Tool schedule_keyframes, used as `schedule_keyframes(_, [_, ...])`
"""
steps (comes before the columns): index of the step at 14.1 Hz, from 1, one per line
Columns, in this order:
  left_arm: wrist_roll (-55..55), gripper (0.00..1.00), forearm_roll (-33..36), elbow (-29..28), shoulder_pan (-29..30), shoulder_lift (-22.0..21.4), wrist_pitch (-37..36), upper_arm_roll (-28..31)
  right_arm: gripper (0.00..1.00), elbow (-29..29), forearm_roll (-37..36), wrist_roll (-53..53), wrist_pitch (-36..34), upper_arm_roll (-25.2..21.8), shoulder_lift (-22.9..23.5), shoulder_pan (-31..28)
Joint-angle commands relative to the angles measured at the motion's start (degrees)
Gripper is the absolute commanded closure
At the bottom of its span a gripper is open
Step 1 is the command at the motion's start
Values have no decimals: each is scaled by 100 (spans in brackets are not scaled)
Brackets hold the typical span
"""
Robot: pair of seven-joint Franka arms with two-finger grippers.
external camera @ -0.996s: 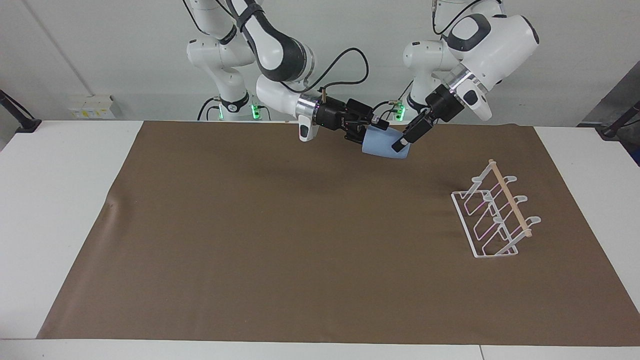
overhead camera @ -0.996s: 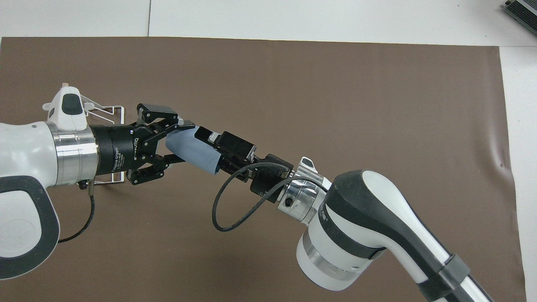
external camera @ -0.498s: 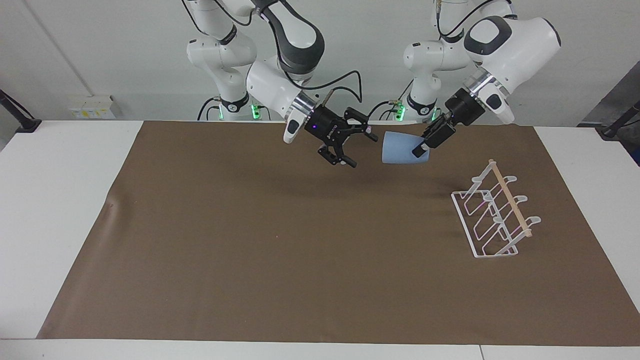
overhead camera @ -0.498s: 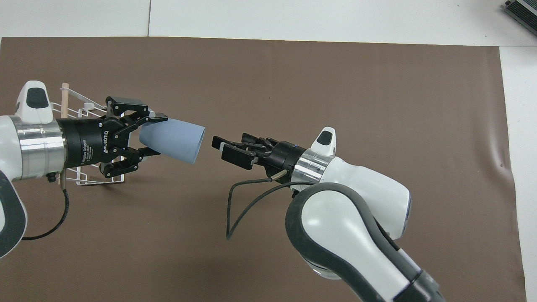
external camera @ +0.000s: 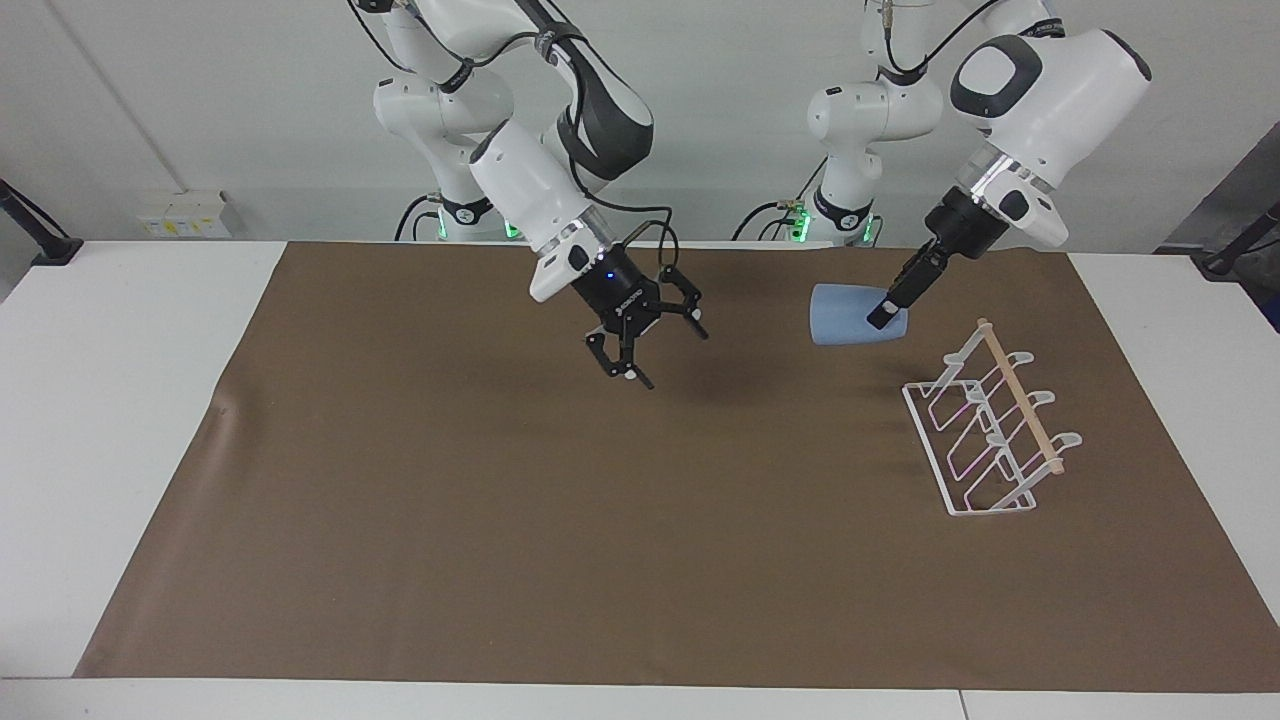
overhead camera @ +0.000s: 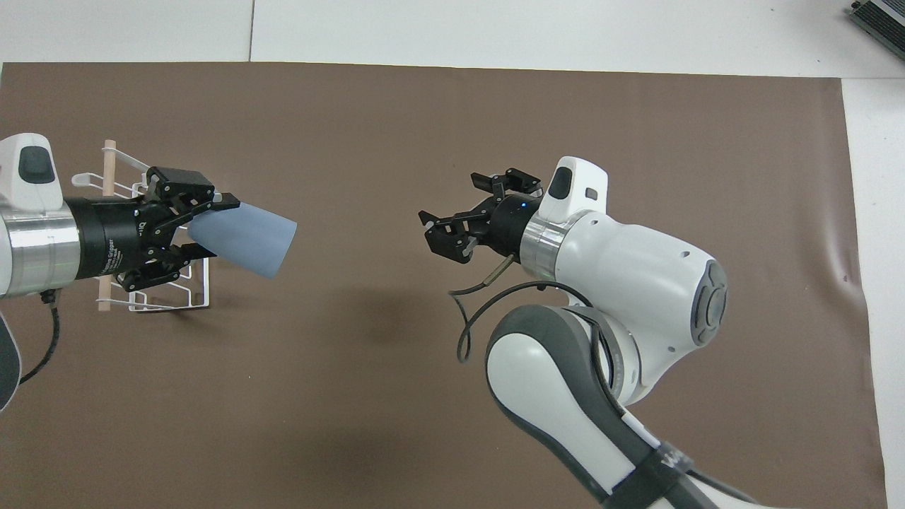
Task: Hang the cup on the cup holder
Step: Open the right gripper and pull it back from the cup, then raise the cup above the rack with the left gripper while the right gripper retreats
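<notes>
Since a moment ago: handover finished, cup (external camera: 850, 315) carried off toward the cup holder (external camera: 990, 430) by the left gripper (external camera: 882, 318), right gripper (external camera: 640, 340) pulled back over the mat's (external camera: 500, 500) middle, fingers spread, empty. Left gripper clamped on the cup's base end, cup on its side in the air, mouth pointing away from the fingers. Holder just below and past the gripper. Best done by tipping the mouth down, lining up over one prong, lowering slowly without nudging the light rack.
</notes>
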Motion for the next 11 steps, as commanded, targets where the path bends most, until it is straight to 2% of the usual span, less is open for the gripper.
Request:
schedule_keyframes(1, [303,100,843,58,61,100,401,-19,0,150,-1507,-294,-1006,-614,-17,-41])
schedule_keyframes(4, [329,100,1924,163,53,240,859,-19,0,326,-1941,125,-2718,-1204,-253,-41])
schedule_keyframes(6, [399,100,2645,225,61,267,991,-19,0,606,-2685,662,-3589,-1739,-350,-41])
schedule_keyframes(7, [452,100,2892,226,61,285,1192,-19,0,878,-3081,847,-4072,-1855,-342,-50])
schedule_keyframes(10, [663,100,3280,234,202,451,1904,-1,0,1266,-3918,1986,-5006,-2137,-368,-59])
schedule_keyframes(11, [663,100,3490,261,211,547,2159,-1,0,1345,-4025,2713,-5226,-2155,-368,-59])
